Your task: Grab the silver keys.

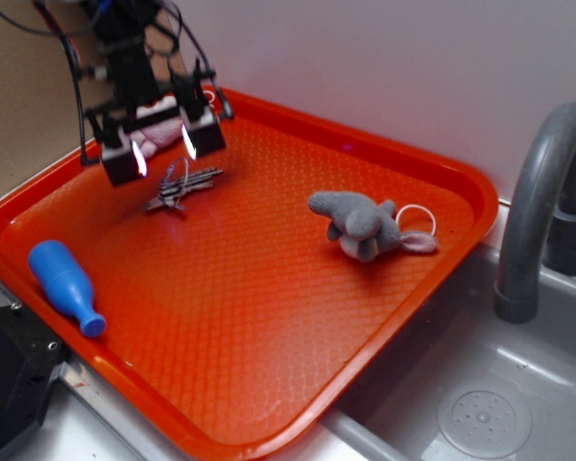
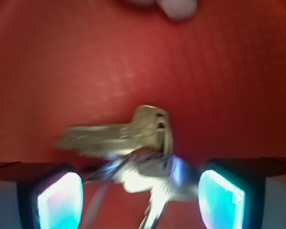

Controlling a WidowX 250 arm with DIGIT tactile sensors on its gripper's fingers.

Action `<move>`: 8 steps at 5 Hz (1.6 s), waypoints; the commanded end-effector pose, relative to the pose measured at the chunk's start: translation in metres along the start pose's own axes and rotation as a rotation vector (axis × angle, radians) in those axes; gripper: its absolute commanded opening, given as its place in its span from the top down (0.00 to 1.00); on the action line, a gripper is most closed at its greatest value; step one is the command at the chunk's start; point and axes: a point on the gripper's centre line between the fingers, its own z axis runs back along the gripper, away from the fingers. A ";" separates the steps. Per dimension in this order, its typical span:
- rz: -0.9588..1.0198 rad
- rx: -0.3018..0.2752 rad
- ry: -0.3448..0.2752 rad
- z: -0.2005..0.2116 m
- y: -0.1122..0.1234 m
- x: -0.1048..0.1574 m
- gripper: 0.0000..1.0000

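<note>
The silver keys (image 1: pixel 180 188) lie flat on the red tray (image 1: pixel 269 317), toward its back left. In the wrist view the silver keys (image 2: pixel 133 152) are blurred and spread between and just ahead of my two fingers. My gripper (image 1: pixel 162 151) hangs just above the bunch, open, jaws wide apart on either side of it. My gripper (image 2: pixel 140 198) shows glowing cyan pads (image 2: pixel 62 200) left and right, neither touching the keys.
A grey plush toy (image 1: pixel 360 224) with a white loop lies mid-right on the tray. A blue bottle-shaped toy (image 1: pixel 65 284) lies at the tray's left edge. A pink-white plush (image 1: pixel 158 133) sits behind the gripper. A sink with a grey faucet (image 1: pixel 538 202) is at right.
</note>
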 end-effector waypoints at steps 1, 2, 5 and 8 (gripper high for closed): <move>-0.068 -0.026 -0.047 -0.036 -0.016 -0.005 1.00; -0.112 -0.027 -0.023 -0.024 -0.021 -0.006 1.00; -0.249 -0.005 -0.001 0.000 -0.034 -0.005 1.00; -0.391 -0.017 -0.035 0.036 -0.021 -0.014 1.00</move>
